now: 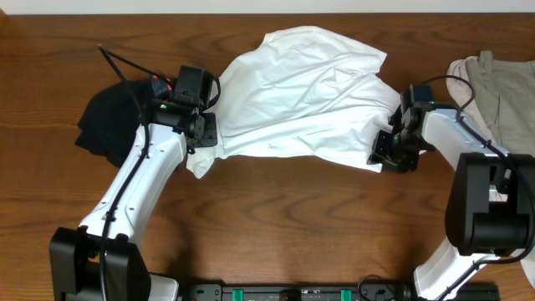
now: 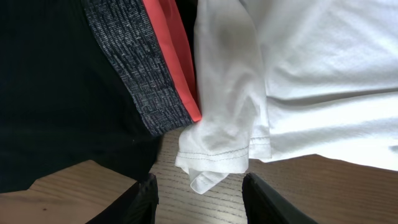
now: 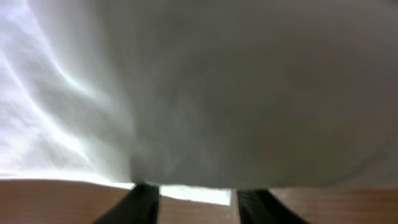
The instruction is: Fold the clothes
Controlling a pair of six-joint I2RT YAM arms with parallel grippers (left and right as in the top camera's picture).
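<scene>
A crumpled white shirt [image 1: 309,92] lies across the middle of the table. My left gripper [image 1: 201,134] is at its left sleeve. In the left wrist view the fingers [image 2: 200,199] are open, with the white sleeve hem [image 2: 214,155] just ahead of them and bare table between. My right gripper [image 1: 389,150] is at the shirt's right edge. In the right wrist view the white cloth [image 3: 199,87] fills the frame, and its edge hangs just above the open fingertips [image 3: 196,202].
A black garment [image 1: 109,121] with a grey and coral band [image 2: 155,81] lies at the left, touching the sleeve. A beige garment [image 1: 501,84] lies at the far right edge. Bare wood table [image 1: 276,226] runs along the front.
</scene>
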